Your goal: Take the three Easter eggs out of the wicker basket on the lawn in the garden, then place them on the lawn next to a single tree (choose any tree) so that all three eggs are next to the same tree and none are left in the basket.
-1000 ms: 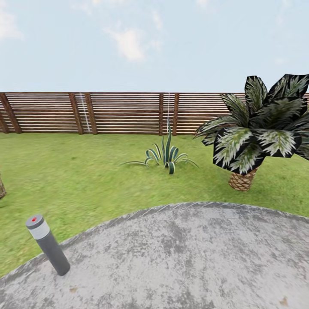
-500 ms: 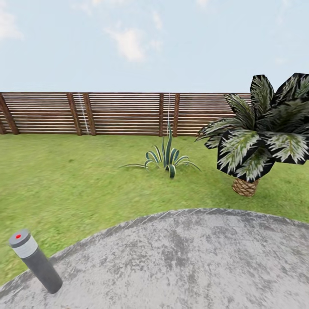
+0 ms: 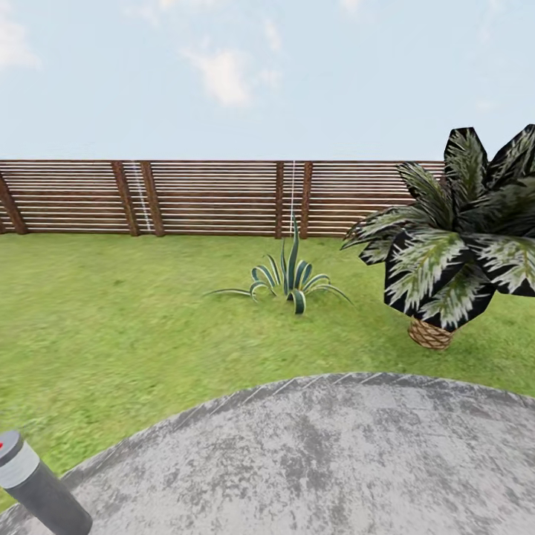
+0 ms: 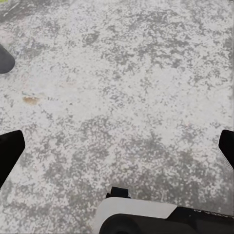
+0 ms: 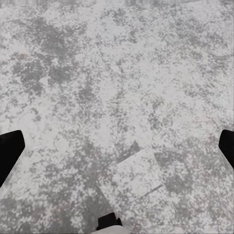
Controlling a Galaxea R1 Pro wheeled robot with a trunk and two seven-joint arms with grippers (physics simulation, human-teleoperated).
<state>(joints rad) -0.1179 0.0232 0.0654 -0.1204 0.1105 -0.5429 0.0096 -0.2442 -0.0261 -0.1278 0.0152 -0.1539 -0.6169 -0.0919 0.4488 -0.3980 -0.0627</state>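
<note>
At the near left corner we see a grey bollard with a pale band and a red dot on its cap, standing tilted at the edge of the patio. The patio is a round, mottled grey paved surface that fills the near part of our head view. Beyond its curved rim the lawn spreads out, bright green and mottled, reaching back to a brown slatted fence that runs across the far side under a pale blue sky with thin clouds. Near the middle of the lawn a spiky striped plant grows. To the right, just past the patio's rim, stands a short palm with broad dark leaves streaked pale green and a woven-looking brown base.

In our wrist views both arms hang over the patio. The left pincer is released, its dark fingers wide apart with nothing between them. The right pincer is likewise released and empty above the same speckled paving, where a pale square patch shows.
</note>
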